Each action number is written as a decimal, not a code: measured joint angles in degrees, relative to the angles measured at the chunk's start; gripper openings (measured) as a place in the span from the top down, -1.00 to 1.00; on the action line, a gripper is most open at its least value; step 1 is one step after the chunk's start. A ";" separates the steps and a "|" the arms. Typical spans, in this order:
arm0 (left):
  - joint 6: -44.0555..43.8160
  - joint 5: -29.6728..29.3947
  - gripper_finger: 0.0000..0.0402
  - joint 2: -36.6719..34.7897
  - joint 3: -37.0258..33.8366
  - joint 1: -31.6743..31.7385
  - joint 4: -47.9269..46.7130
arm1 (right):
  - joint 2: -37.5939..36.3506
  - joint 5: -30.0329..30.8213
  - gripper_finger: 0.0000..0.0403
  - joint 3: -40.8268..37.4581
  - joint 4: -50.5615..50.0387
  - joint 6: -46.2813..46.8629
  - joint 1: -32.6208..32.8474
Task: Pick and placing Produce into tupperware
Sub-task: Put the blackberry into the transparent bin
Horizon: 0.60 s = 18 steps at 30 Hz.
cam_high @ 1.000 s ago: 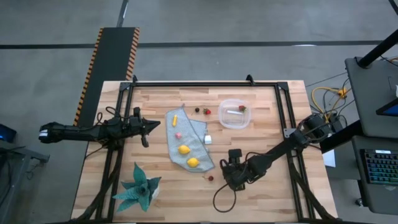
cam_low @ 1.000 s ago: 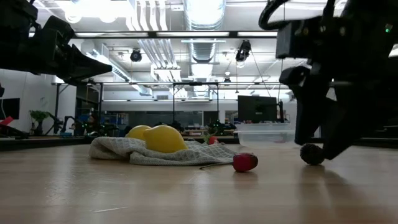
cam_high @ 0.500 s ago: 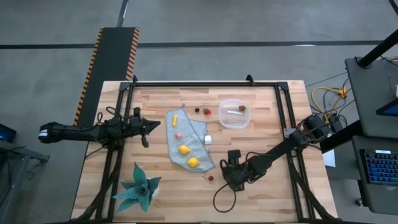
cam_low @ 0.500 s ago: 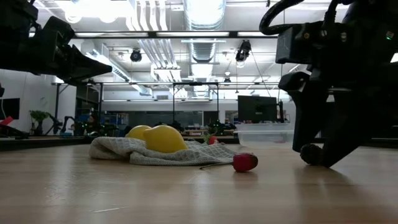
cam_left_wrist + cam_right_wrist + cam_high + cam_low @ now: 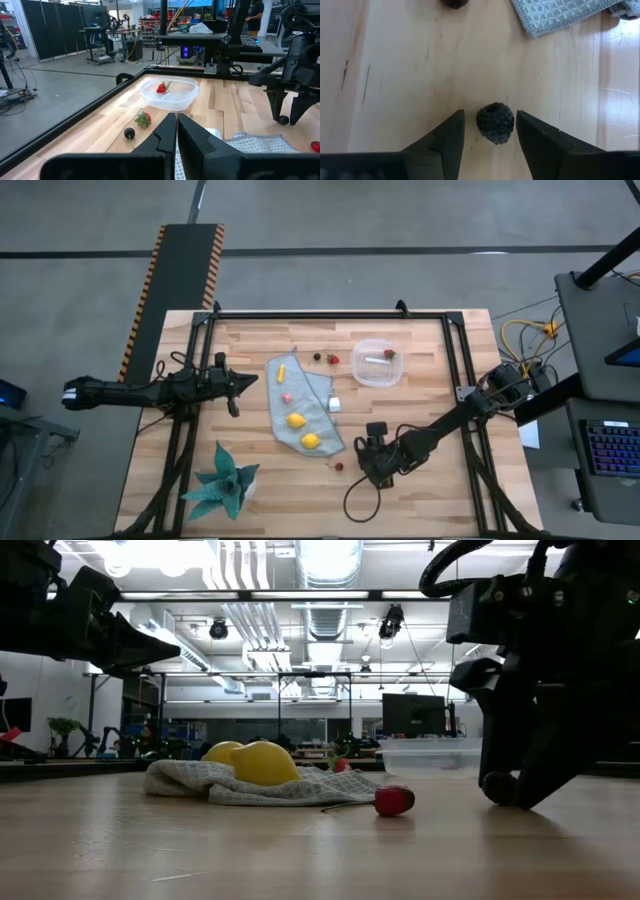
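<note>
Dark berry (image 5: 495, 122) is lying on the wooden table (image 5: 395, 60) between the right end effector's (image 5: 490, 131) fingers – parted, not touching it. Clear tupperware (image 5: 375, 363) is sitting well apart, holding a strawberry (image 5: 161, 88) – left end effector (image 5: 176, 131) is hovering closed.

A small berry (image 5: 495, 123) lay on the table (image 5: 440, 380) between the two fingers (image 5: 447, 137) of the right pincer (image 5: 490, 135), not touching them. Just beyond the pincer lay a cloth (image 5: 300, 405) with two lemons (image 5: 303, 431) on it. Farther off sat a tub (image 5: 375, 363) with a strawberry (image 5: 161, 88) inside.
</note>
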 joint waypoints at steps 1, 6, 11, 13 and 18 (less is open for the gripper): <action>0.00 0.00 1.00 0.00 0.00 -0.01 0.00 | 0.00 -0.08 0.20 -0.01 0.00 0.13 0.00; 0.00 -0.01 1.00 0.00 0.00 -0.01 0.00 | 0.00 -0.10 0.36 -0.04 -0.02 0.56 0.00; 0.00 0.00 1.00 0.00 0.00 0.00 0.00 | 0.00 -0.14 0.53 -0.07 -0.06 1.26 0.00; 0.00 -0.01 1.00 0.00 0.00 0.00 0.00 | 0.00 -0.19 0.58 -0.07 -0.04 1.32 0.00; 0.00 -0.02 1.00 0.00 0.00 -0.01 0.00 | -0.02 -0.16 0.59 -0.07 0.00 1.46 0.00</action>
